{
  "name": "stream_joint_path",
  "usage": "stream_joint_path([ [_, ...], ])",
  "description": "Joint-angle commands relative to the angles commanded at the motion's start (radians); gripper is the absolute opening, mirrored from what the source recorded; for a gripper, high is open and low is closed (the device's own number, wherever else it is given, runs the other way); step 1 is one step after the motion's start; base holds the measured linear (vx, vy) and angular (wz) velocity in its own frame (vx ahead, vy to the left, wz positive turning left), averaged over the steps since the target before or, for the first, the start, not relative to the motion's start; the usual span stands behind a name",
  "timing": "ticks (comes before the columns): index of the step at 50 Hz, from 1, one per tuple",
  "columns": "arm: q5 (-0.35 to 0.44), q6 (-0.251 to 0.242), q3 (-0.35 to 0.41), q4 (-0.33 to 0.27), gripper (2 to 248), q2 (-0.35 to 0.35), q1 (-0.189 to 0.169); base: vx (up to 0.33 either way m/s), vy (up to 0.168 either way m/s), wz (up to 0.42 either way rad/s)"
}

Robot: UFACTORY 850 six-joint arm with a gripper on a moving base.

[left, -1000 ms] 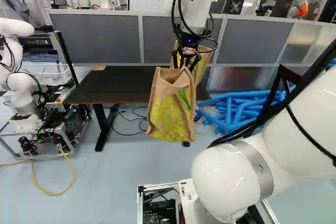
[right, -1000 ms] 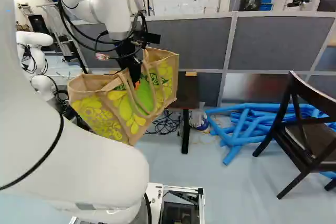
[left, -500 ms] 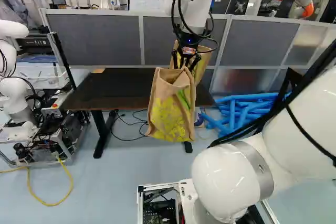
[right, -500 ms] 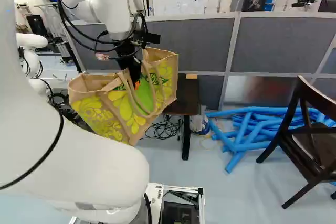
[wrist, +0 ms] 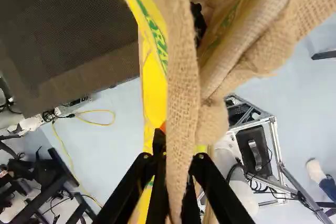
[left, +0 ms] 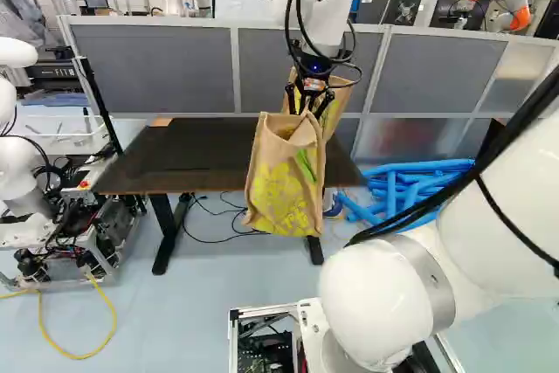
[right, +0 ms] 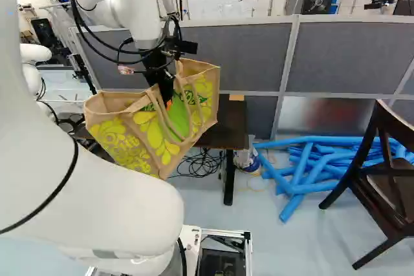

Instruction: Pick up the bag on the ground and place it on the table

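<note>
Burlap bag (left: 284,181) hangs above the floor (left: 201,303), nearer than the table (left: 188,150) and toward its right end; the gripper (wrist: 177,157) clamps a band of its fabric, likely so its weight dangles freely for lifting over.

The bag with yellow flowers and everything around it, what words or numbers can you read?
Green lettering on the bag: too folded and unclear to read.
Light marks on the dark box at the left of the left base view: too small.
Marks on the white bucket: too small.
</note>
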Motion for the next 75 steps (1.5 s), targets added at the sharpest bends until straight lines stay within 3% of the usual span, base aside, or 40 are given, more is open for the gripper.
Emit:
stream_joint_path([
  [41,0.000,0.000,-0.003,0.000,21,-0.003,0.000,0.055,0.001,0.001],
  [75,0.005,0.000,-0.102,-0.001,21,-0.117,-0.019,0.000,0.000,0.000],
])
